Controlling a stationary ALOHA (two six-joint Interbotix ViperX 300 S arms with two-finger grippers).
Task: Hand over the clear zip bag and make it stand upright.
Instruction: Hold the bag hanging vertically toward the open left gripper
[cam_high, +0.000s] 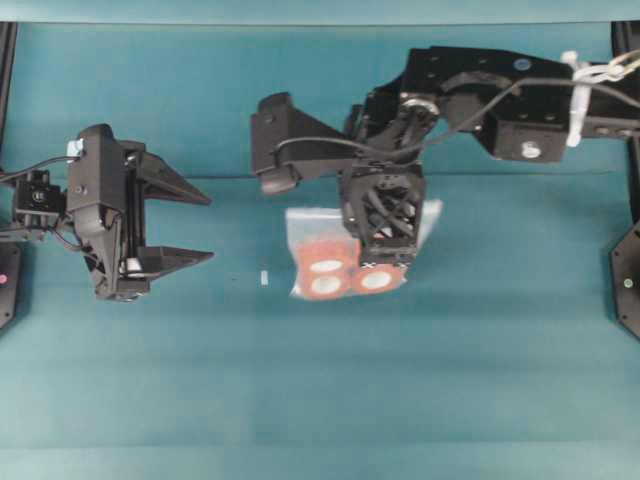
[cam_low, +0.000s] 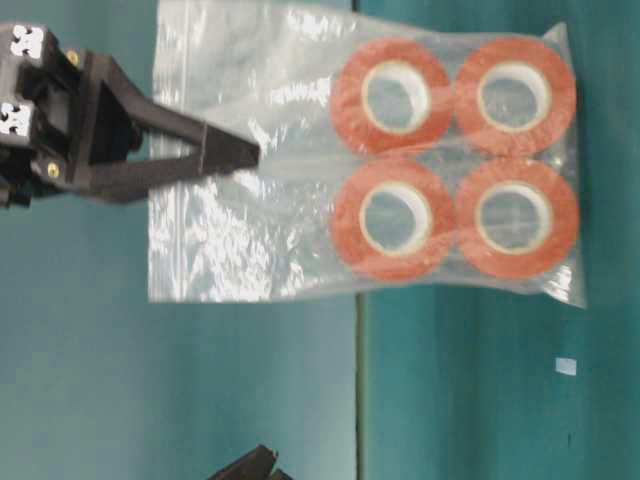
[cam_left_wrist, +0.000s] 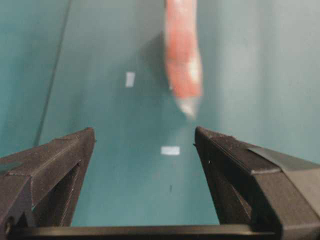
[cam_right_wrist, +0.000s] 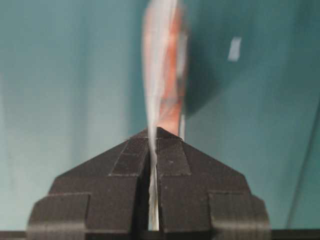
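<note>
The right gripper (cam_right_wrist: 153, 137) was clamped on the crinkly clear zip bag (cam_low: 250, 150) of orange-red tape rolls (cam_low: 455, 155), apparently mid-air; the left gripper (cam_high: 185, 225), frame left, gaped empty.

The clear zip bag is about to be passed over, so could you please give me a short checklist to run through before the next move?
1. Right gripper shut on the clear zip bag: ok, film pinched between the closed jaws.
2. Bag lifted clear of the table: ok, it hangs from the grip.
3. Four tape rolls inside the bag: ok, grouped two by two at its far end.
4. Left gripper open to receive: ok, jaws spread wide.
5. Bag within the left gripper's jaws: not ok, it hangs ahead of them, apart.
6. Zip seal closed: cannot tell.
</note>
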